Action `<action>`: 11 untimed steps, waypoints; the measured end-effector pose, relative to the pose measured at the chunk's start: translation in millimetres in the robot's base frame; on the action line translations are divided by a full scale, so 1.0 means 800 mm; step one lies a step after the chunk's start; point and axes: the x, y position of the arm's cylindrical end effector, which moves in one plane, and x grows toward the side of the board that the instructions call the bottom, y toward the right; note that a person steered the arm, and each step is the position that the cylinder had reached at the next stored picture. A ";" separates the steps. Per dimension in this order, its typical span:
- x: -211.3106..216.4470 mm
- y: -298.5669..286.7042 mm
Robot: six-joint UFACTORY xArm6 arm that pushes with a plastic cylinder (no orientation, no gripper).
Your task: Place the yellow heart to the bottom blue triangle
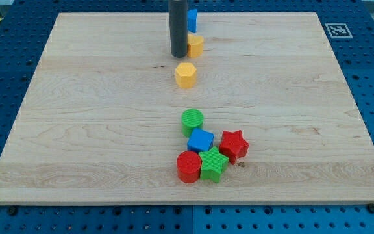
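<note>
Yellow heart (pixel 195 45) near view's top, partly behind rod, blue triangle (pixel 192 19) just above

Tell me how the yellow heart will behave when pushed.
The yellow heart looks squat and flat-based, so it should slide on the smooth board, not tip. My tip sits at its left edge, so an off-centre push may spin it.

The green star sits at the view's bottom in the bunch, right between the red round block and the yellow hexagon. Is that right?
Not quite. In the camera view the green star sits between the red round block and the red star. The yellow hexagon stands alone, farther up the board.
</note>
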 end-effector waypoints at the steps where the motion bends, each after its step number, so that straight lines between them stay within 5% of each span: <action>1: -0.013 0.002; 3: 0.049 0.016; 6: -0.016 0.028; 8: -0.013 0.026; 11: 0.078 -0.039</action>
